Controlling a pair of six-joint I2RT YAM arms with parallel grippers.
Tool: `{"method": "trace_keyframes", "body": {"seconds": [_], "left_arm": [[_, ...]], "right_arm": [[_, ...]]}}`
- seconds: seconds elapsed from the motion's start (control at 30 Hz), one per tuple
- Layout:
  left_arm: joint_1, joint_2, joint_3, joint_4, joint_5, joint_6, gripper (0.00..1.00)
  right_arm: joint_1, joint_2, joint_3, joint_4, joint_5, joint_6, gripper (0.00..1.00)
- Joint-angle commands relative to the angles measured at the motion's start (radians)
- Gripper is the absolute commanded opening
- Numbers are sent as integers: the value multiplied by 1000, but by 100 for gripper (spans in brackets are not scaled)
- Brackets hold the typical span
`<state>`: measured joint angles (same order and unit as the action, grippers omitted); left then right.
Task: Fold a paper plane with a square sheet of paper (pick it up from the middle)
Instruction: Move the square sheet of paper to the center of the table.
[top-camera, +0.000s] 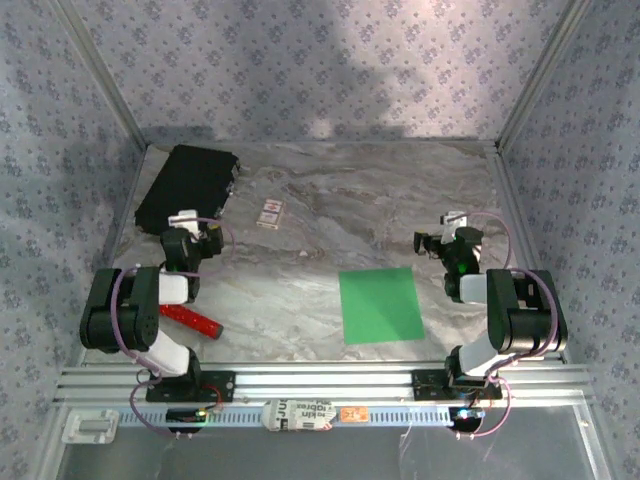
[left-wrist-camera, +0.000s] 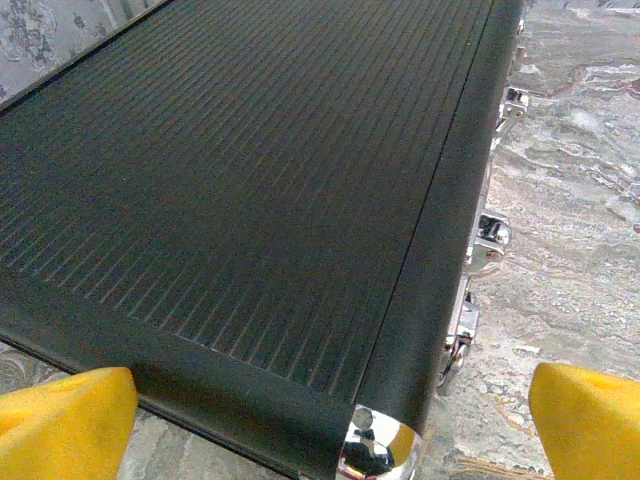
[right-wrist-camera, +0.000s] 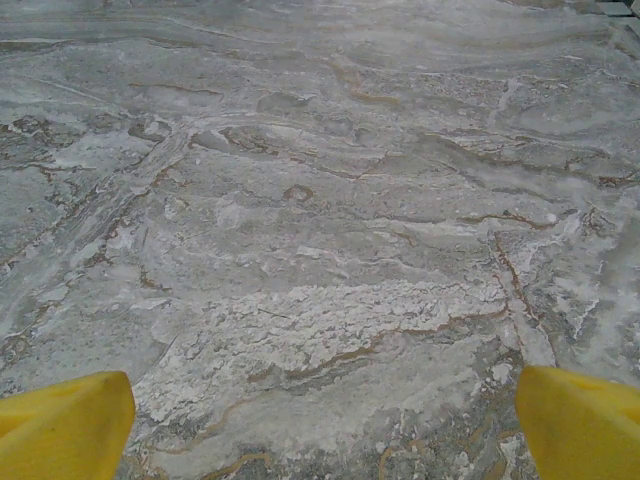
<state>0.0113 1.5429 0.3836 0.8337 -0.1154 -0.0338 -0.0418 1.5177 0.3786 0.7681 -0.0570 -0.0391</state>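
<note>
Left pincer (left-wrist-camera: 325, 425) wide and empty, right pincer (right-wrist-camera: 320, 425) likewise, square sheet of paper (top-camera: 380, 305) flat

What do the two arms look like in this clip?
The left arm and right arm both have chunky black joints, white link sections and looping purple cables. Their fingertips are bright yellow.
</note>
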Motion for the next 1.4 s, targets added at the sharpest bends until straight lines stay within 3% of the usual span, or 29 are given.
{"method": "trace_keyframes", "body": {"seconds": [0.0, 0.83, 1.1, 1.37], "left_arm": [[-2, -4, 24, -2, 54, 10, 100], [-1, -4, 25, -2, 54, 8, 100], [-1, -39, -59, 124, 78, 15, 100], [-2, -289, -18, -176, 42, -29, 100]], "right_arm": [[-9, -3, 16, 16, -12, -9, 99], [-10, 1, 23, 10, 32, 10, 99], [18, -27, 41, -41, 88, -3, 97], [12, -186, 105, -312, 108, 70, 99]]}}
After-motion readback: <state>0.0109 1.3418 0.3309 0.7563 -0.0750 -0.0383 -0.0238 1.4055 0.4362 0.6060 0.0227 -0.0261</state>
